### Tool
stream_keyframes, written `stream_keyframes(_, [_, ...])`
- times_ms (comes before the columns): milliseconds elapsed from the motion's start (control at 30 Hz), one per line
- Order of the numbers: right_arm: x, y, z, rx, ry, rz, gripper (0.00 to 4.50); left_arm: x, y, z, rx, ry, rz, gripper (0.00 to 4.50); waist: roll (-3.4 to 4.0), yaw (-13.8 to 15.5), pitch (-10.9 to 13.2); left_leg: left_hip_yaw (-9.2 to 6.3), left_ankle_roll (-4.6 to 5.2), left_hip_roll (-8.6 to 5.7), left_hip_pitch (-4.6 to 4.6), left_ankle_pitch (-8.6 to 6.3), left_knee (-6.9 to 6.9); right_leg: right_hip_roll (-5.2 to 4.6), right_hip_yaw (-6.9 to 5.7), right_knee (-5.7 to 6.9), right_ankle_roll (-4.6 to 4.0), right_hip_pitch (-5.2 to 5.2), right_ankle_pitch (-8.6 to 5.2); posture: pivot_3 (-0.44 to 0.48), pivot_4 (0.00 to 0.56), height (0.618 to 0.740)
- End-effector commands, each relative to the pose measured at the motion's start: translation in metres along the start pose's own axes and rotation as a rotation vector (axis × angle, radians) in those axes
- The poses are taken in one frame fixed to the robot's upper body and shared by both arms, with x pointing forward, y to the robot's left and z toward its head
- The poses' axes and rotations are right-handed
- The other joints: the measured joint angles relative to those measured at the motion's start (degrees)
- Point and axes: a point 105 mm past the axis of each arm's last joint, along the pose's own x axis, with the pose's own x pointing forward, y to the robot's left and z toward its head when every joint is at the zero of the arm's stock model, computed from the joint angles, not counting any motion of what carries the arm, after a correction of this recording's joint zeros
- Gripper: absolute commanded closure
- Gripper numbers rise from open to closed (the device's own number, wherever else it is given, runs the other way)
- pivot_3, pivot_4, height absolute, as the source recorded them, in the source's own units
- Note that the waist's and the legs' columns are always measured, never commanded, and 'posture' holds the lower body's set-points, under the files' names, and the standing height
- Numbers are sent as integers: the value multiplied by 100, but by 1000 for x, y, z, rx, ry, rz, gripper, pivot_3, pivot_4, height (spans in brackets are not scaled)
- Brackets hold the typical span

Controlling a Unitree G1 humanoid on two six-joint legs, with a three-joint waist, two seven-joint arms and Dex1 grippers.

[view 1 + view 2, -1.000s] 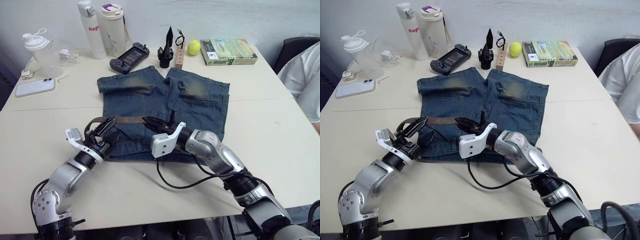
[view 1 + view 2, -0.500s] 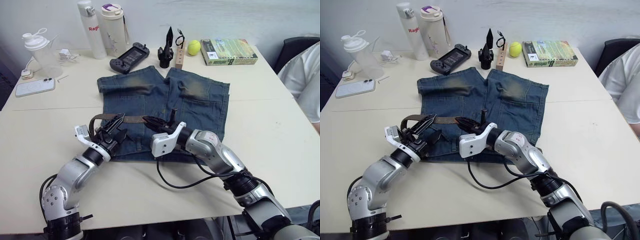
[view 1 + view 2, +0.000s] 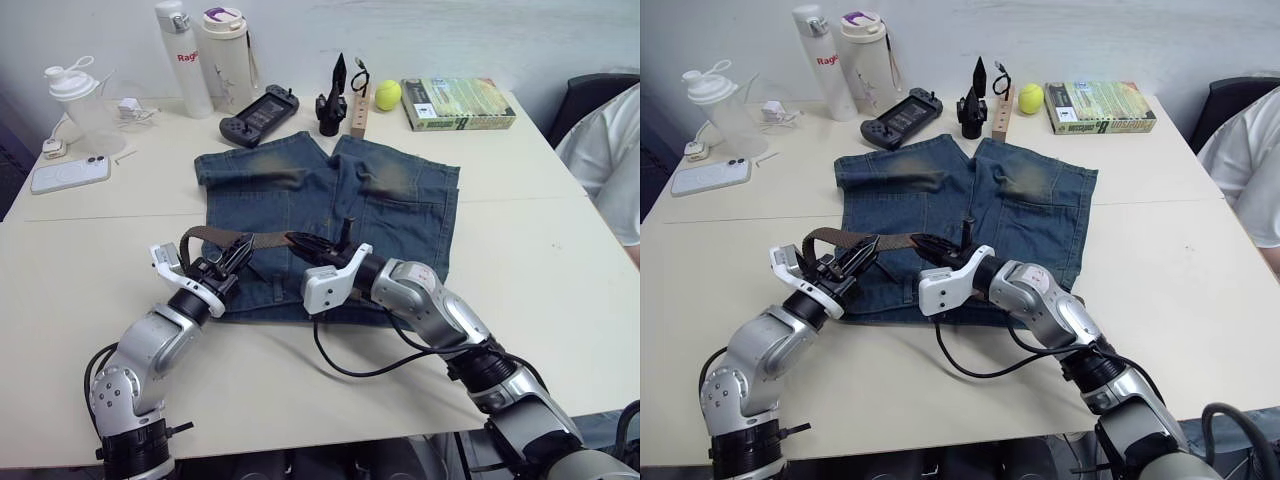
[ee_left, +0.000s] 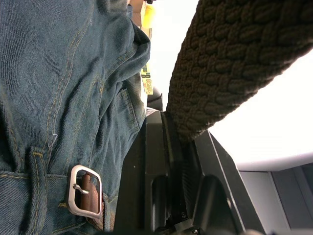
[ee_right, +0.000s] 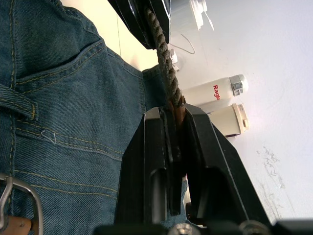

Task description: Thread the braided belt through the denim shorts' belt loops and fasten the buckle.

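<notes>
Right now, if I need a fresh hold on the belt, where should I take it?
Probably the taut span of the braided belt between the left gripper and the right gripper. It hangs clear above the denim shorts, so come from above, fingers across its width.

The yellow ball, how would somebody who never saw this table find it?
Start at the blue denim shorts spread in the middle of the white table, then look past them to the far edge. There, the small round yellow-green tennis ball sits between a pale wooden block and a green boxed book. It is the one round, bright thing in that row.
</notes>
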Motion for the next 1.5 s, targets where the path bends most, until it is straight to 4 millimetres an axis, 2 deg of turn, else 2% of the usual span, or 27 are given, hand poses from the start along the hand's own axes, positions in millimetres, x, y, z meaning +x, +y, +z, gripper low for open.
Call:
stream_keyframes(33, [-2,-13,7,32,-17,-38,4500,0,-12,-3,19,5,-50,4426,0,-1,0,0,0,1,0,0,0,1,0,0,0,0,0,0,150,720])
stream_keyframes(200, [-5,-15,5,171,13,-25,4500,1,-14,-3,7,-2,-75,4426,0,4,0,0,0,0,-1,0,0,0,0,-1,0,0,0,0,150,720])
stream_keyframes(367, [-8,-23,7,332,0,-68,2222,-1,-12,-1,2,-15,-68,4500,0,5,0,-1,0,1,-1,0,-2,-1,-1,-1,0,0,0,0,150,720])
stream_keyframes(467, [-16,-27,-1,470,32,-57,596,-9,-11,6,29,-27,-66,4500,1,1,1,-1,0,1,-1,-1,-3,-1,-1,-2,0,0,0,0,150,720])
stream_keyframes(500, [-21,-30,-4,524,41,-51,187,-14,-11,9,60,-23,-67,4500,1,3,1,-2,0,1,-1,-1,-5,-1,-1,-2,0,0,0,0,150,720])
stream_keyframes(533, [-29,-32,-7,589,42,-44,32,-20,-10,14,87,-29,-55,4500,2,1,1,-2,0,1,-1,-1,-9,-2,-1,-4,0,-1,0,0,150,720])
stream_keyframes(633, [-47,-39,-12,698,44,-35,32,-33,-5,28,113,-76,-28,4500,11,1,7,-2,-1,1,-1,-1,-24,-7,-2,-12,0,-3,0,0,150,720])
stream_keyframes(700, [-60,-40,-16,759,55,-31,32,-42,4,29,217,-30,48,4500,11,4,7,-2,-1,1,-1,-2,-32,-16,-3,-17,0,-3,0,0,150,720])
stream_keyframes(800, [-69,-37,-20,810,83,-23,32,-50,12,33,248,-31,96,4500,18,4,11,-2,-9,-5,9,2,-70,-17,-1,-28,0,-6,0,0,150,720])
stream_keyframes(933, [-72,-36,-19,834,99,-32,32,-52,17,23,315,48,122,4500,23,-1,14,-3,-19,-1,10,6,-82,-24,-1,-50,-2,-12,-1,0,150,720])
stream_keyframes(1300, [-77,-35,-18,852,121,-55,32,-50,28,30,450,5,226,4500,30,1,18,-2,-23,-1,8,8,-86,-23,-1,-50,-3,-16,-1,0,150,720])
stream_keyframes(1500, [-77,-34,-18,858,126,-58,32,-48,23,23,511,48,215,4500,31,-1,18,-2,-23,-1,8,8,-86,-23,-1,-49,-3,-16,-1,0,150,720])
